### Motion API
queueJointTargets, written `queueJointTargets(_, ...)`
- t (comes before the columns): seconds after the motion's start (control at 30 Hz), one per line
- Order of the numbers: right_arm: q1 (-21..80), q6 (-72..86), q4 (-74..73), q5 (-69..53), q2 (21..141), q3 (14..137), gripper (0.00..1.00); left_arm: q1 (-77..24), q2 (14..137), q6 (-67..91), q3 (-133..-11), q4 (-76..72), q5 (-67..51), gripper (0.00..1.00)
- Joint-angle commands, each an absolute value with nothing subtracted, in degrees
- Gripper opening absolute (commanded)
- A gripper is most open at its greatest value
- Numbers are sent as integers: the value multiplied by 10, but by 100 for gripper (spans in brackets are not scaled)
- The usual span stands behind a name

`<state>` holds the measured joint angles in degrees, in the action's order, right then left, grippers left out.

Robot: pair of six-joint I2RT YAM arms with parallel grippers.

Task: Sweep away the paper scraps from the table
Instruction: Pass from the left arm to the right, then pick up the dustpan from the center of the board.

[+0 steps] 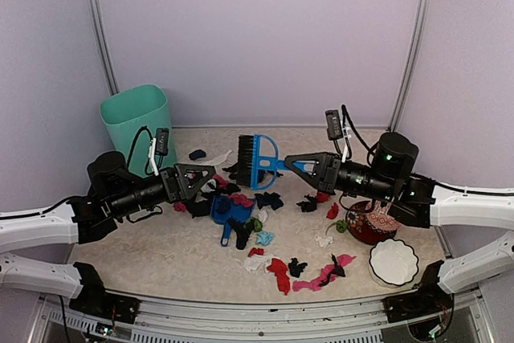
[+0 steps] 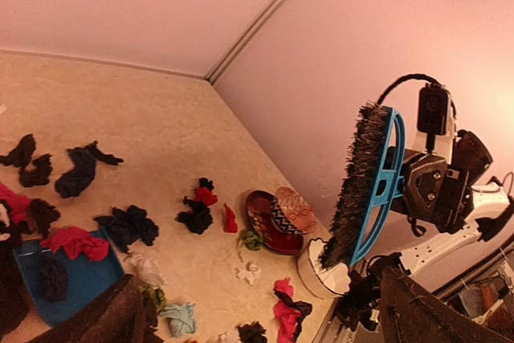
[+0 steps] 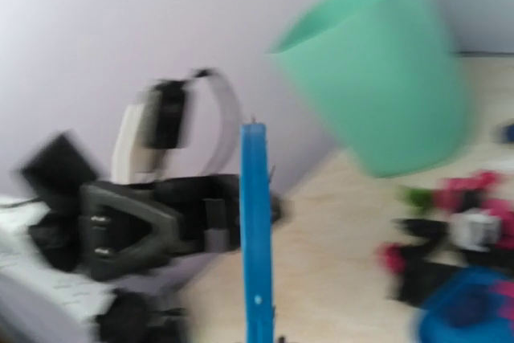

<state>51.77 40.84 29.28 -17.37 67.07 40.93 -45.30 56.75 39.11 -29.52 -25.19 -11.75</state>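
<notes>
While my 2 arms hang over the middle of the table, I judge the job is barely begun. Nearest my bases, red, pink and black paper scraps lie loose by the front edge, just left of a white bowl. A red-patterned bowl stands behind it with more bits around it.

Further in, the blue dustpan lies flat on the table. It has a few scraps on it and a thick cluster of black, red and teal pieces around it. My left gripper hovers just beside that cluster, its fingers spread wide with nothing between them. My right gripper is clamped on the handle of the blue brush, held up off the table with its bristles clear of any paper.

Beyond, a few dark bits lie toward the back wall, and the green bin stands in the far left corner; I cannot see inside it. Nearly everything looks left to do: brush the scraps onto the dustpan, then clear them off.
</notes>
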Motion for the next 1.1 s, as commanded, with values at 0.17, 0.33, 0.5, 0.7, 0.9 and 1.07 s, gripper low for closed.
queueJointTargets(0.17,497,268,31,8,597,424,0,-458,530,416,-310,-37,3,99)
queueJointTargets(0.33,496,224,-33,57,582,437,0,-516,552,458,-314,55,50,95)
queueJointTargets(0.5,496,215,-53,64,577,444,0,-572,615,511,-340,147,122,89)
queueJointTargets(0.7,496,216,-58,56,581,448,0,-606,721,529,-412,229,194,85)
queueJointTargets(0.9,495,220,-63,50,576,443,0,-615,803,509,-461,235,183,83)
queueJointTargets(1.07,494,224,-60,45,567,437,0,-618,866,499,-502,257,184,77)
